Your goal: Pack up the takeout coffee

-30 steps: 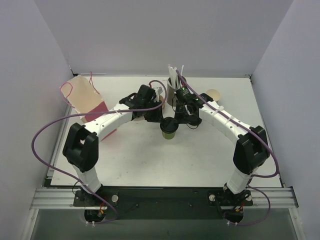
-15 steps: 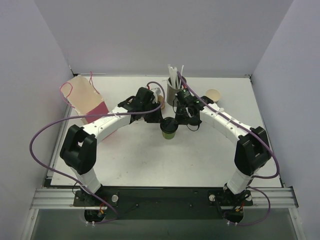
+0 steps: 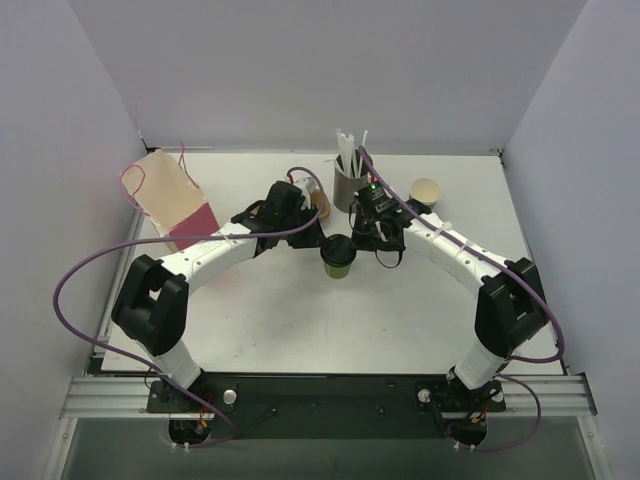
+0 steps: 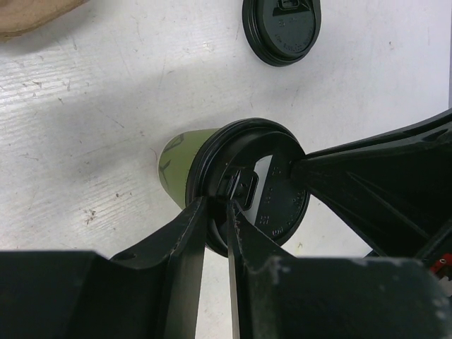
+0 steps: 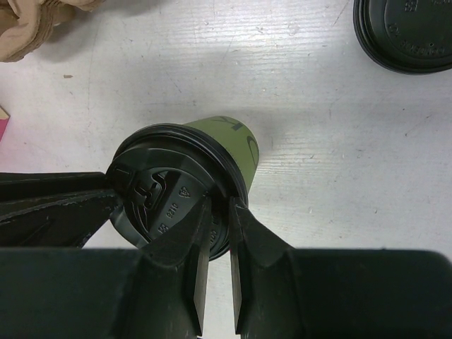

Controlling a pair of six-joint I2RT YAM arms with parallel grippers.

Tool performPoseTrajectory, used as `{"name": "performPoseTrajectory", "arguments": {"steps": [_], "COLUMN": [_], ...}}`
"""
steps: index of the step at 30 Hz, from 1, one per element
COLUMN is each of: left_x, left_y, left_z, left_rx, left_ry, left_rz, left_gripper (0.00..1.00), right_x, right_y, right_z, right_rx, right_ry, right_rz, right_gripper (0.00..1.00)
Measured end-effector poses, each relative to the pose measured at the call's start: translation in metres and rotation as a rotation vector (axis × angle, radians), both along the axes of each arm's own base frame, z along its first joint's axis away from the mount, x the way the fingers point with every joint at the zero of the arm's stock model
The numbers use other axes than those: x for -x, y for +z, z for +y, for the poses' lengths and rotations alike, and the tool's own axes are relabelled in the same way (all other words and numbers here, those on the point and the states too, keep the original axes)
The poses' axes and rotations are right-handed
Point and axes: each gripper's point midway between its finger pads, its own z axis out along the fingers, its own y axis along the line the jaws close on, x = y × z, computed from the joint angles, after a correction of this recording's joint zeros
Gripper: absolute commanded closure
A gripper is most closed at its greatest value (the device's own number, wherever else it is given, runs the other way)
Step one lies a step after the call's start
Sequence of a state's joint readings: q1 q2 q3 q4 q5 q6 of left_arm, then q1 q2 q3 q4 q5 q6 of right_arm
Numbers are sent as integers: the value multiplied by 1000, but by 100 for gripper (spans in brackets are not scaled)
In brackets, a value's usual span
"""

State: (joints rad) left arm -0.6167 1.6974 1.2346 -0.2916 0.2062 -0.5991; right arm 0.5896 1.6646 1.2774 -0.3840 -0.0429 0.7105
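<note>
Left wrist cam: L gripper (image 4: 214, 208) is pinching, jaws nearly shut, the rim of the lid (image 4: 272, 176) sitting on the cup (image 4: 178, 159) right at its fingertips. R gripper (image 5: 220, 208) is pinching same lid's opposite rim, gap narrow. 2 lids: spare lid (image 4: 281, 32) is lying beyond the fingers. 2 cups: 2nd cup (image 3: 427, 190) is standing well apart.

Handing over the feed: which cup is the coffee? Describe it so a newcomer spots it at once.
Go to the middle of the table: the cup stands there between the left claw and the right claw. It is green with a black lid on; the other cup, back right, is open and pale inside, and the grey straw holder is taller.
</note>
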Motion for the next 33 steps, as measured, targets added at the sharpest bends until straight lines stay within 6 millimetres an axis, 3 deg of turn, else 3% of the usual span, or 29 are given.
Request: {"name": "performPoseTrajectory", "arguments": {"steps": [9,18,33], "left_x": [-2,-6,1], "left_y": [3,8,13], "left_z": [0,2,8], "left_rx": [9,-84,-141], "left_ry": [14,-21,-59], "left_rz": [-14,-4,20], "left_gripper": [71,57,60], "right_x": [-1,-13,-17], "right_y": [4,7,7], "right_z": [0,6,10], "right_rx": [2,49,52], "right_ry": [0,25,32], "right_rz": [-3,17,18], "right_gripper": [89,88,88]}}
